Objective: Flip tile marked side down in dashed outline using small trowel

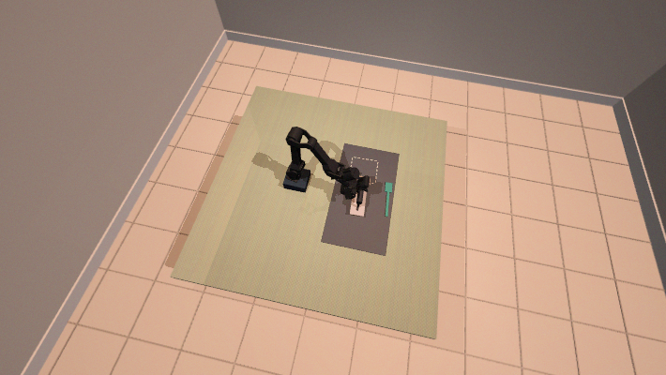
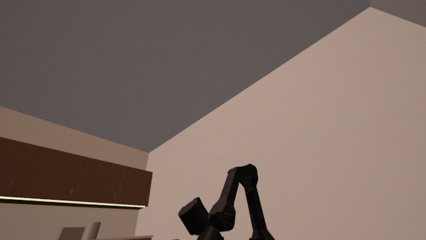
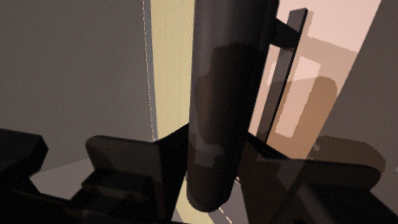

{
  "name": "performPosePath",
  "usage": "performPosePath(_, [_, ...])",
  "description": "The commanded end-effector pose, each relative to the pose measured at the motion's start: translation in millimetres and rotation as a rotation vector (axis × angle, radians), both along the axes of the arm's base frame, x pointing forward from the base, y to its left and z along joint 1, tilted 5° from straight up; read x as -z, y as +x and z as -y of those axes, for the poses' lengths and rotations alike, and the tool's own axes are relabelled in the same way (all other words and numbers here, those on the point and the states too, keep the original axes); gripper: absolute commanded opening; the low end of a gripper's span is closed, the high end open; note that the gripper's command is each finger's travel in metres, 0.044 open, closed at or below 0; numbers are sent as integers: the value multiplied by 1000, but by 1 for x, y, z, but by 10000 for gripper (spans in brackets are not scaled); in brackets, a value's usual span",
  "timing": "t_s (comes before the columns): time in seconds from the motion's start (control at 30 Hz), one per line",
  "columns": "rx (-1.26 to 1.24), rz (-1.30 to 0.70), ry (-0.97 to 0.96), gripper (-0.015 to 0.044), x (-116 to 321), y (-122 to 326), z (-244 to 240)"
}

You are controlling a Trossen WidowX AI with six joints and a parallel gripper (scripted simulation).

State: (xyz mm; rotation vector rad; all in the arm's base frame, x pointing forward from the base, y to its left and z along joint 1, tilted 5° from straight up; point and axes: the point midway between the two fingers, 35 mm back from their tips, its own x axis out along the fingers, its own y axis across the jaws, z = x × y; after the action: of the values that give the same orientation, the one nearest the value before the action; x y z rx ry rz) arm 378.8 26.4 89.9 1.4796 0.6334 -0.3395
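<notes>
Where the exterior view shows a row of brown wall cabinets [image 2: 60, 169], the doors look shut and the contents can't be seen. A light strip [image 2: 75, 202] runs under them, and a pale cylinder [image 2: 93, 231] stands lower down, cut off by the frame.

Arm [image 1: 323, 157] [image 2: 231, 186] is bent: up from the dark base [image 1: 301, 187] on the green table [image 1: 281, 262], high elbow, then sloping down and out over the dark mat [image 1: 352, 236]. Exterior view gets the bend as an upside-down V; the lower parts are out of frame.

Gripper [image 1: 362, 183] [image 3: 214, 126] is above the tile, fingers clamped on the thick dark handle of the small trowel [image 1: 359, 204] [image 3: 227, 90]. In the wrist view the handle runs up between the fingers, with a short neck out to a thin flat blade seen nearly edge-on. Blade is over or near the tile; can't tell if it touches.

Pale pink tile [image 1: 357, 212] [image 3: 332, 25] is on the mat, partly hidden by gripper and trowel. Its visible part is outside the dashed outline [image 1: 377, 169]. Marked side: can't tell which way it faces.

Teal spatula-shaped tool [image 1: 386, 203] lies on the mat near its long edge, apart from the tile.
</notes>
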Motion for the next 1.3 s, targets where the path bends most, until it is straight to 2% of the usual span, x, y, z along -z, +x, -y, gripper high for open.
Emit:
performPosePath(0.0, [1,25,5,0,-13,2,-5])
performPosePath(1.27, [1,24,11,0,-23,-9,-62])
